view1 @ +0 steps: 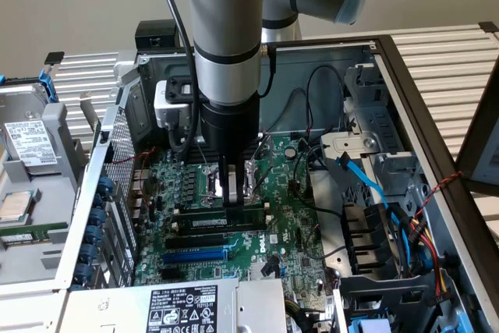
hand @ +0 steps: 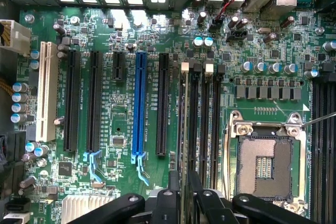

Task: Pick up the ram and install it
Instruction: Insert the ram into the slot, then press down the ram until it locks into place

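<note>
The ram point(view1: 207, 222) is standing on edge in a black slot point(hand: 185, 67) beside the socket point(hand: 265, 163), directly under my hand point(view1: 231, 193). Its long axis is running along that slot, parallel to the blue slot point(hand: 139, 108), from the exterior view's left to its right, top edge facing up at me. I cannot tell whether I am clenching it or released. I judge that seating it well is calling for a straight, even push, keeping both ends level.

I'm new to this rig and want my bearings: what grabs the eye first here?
The grey robot arm reaches down into the open computer case, its gripper at the ram, on edge among black slots. Nearby, a bright blue slot and the bare CPU socket stand out.
</note>
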`<action>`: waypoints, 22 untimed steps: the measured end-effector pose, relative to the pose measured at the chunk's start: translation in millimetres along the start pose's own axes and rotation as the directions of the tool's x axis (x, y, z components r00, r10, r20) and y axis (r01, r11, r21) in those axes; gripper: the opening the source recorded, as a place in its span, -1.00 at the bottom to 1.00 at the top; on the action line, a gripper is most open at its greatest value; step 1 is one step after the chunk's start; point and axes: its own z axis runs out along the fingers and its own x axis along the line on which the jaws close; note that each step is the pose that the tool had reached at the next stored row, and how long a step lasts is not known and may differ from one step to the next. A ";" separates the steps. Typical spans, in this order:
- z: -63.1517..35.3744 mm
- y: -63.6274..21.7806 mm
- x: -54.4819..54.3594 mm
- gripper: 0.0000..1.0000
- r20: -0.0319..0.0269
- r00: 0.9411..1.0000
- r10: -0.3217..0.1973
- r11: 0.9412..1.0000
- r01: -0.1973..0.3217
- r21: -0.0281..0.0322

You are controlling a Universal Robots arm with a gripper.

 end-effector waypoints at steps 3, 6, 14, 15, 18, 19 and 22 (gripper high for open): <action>-7.6 0.2 -0.1 -0.58 0.000 1.000 0.000 1.000 0.000 0.000; -13.0 0.4 -0.2 -0.58 0.000 1.000 0.000 1.000 0.000 0.000; -13.0 0.4 -0.2 -0.58 0.000 1.000 0.000 1.000 0.000 0.000; -13.1 0.4 -0.2 -0.58 0.000 1.000 0.000 1.000 0.000 0.000; -13.0 0.4 -0.2 -0.58 0.000 1.000 0.000 1.000 0.000 0.000; -13.0 0.4 -0.2 -0.58 0.000 1.000 0.000 1.000 0.000 0.000; -13.0 0.4 -0.2 -0.58 0.000 1.000 0.000 1.000 0.000 0.000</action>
